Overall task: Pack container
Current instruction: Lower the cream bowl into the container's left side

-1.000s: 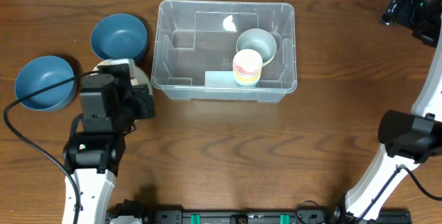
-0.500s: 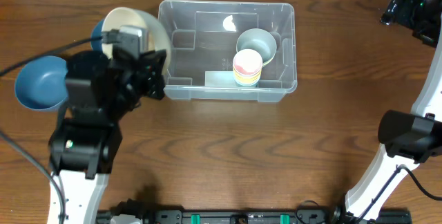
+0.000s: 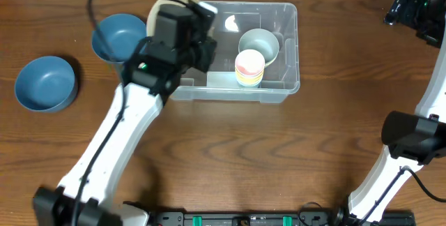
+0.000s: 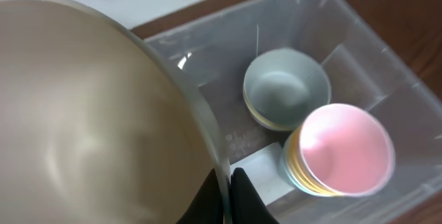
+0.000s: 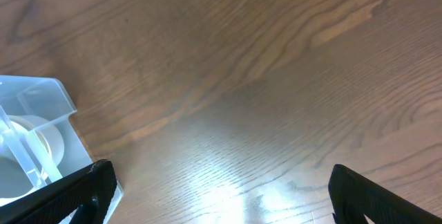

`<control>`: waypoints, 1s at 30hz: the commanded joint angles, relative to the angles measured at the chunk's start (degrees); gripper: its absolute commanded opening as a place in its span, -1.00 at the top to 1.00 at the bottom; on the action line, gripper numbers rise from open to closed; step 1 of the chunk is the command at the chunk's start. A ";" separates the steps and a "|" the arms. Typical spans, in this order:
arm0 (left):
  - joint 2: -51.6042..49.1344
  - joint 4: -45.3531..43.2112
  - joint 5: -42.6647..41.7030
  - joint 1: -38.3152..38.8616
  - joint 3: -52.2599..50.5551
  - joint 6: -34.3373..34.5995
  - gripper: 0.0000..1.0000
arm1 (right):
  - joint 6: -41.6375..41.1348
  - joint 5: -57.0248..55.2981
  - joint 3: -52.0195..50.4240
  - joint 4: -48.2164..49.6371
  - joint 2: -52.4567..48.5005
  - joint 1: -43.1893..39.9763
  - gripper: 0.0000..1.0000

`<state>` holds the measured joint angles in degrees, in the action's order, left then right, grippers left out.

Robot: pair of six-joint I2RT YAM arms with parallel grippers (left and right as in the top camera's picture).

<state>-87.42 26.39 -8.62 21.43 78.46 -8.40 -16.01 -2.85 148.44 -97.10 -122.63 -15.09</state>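
Observation:
The clear plastic container (image 3: pixel 230 95) stands at the table's back centre. Inside it are a grey bowl (image 3: pixel 259 44) and a stack of cups with a pink one on top (image 3: pixel 249 67). My left gripper (image 3: pixel 198 13) is shut on the rim of a cream bowl (image 3: pixel 167 1), held tilted over the container's back left corner. In the left wrist view the cream bowl (image 4: pixel 90 113) fills the left side, its rim pinched in the left gripper (image 4: pixel 226 189). The grey bowl (image 4: pixel 284 89) and pink cup (image 4: pixel 342 148) lie below. My right gripper (image 5: pixel 221 189) is open over bare table.
Two blue bowls sit left of the container: one close to it (image 3: pixel 120 36), one farther left (image 3: pixel 45 83). The right arm (image 3: pixel 411 10) hangs at the far back right corner. The container's corner (image 5: pixel 41 96) shows at the left edge of the right wrist view.
My left arm has lifted the cream bowl from beside the blue bowls and carried it back and right, over the container's left end. The right arm has not moved.

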 commanded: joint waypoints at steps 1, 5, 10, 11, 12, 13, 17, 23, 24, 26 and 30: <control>-3.19 -1.36 2.73 0.31 2.14 -2.75 0.88 | 0.66 -0.59 0.76 -0.17 0.15 -0.28 -0.99; -7.10 -3.21 2.71 0.31 2.14 -2.75 0.88 | 0.66 -0.59 0.76 -0.17 0.15 -0.28 -0.98; -11.10 -5.09 2.69 0.48 2.14 -2.75 0.89 | 0.66 -0.59 0.76 -0.17 0.15 -0.28 -0.99; -11.76 -5.38 2.69 0.63 2.14 -2.75 0.88 | 0.66 -0.59 0.76 -0.17 0.15 -0.28 -0.98; -12.46 -5.66 2.69 0.94 2.14 -2.78 0.88 | 0.66 -0.59 0.76 -0.17 0.15 -0.28 -0.98; -13.00 -5.95 2.69 1.22 2.14 -3.04 0.88 | 0.66 -0.59 0.76 -0.17 0.15 -0.28 -0.98; -15.41 -7.10 2.80 2.67 2.14 -4.70 0.88 | 0.66 -0.59 0.76 -0.17 0.15 -0.28 -0.99; -18.91 -7.23 3.39 3.13 2.14 -4.66 0.89 | 0.68 -0.59 0.76 -0.17 0.15 -0.28 -0.98; -19.50 -7.19 3.72 3.13 2.14 -4.63 0.88 | 0.66 -0.59 0.76 -0.17 0.15 -0.28 -0.98; -20.48 -7.19 4.72 3.13 2.14 -4.61 0.88 | 0.66 -0.59 0.76 -0.17 0.15 -0.28 -0.99; -21.97 -7.28 5.97 3.08 2.14 -4.63 0.88 | 0.68 -0.59 0.76 -0.17 0.15 -0.28 -0.99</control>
<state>-108.75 19.27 -5.30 24.77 78.89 -12.10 -16.01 -2.85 148.44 -97.12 -122.63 -15.09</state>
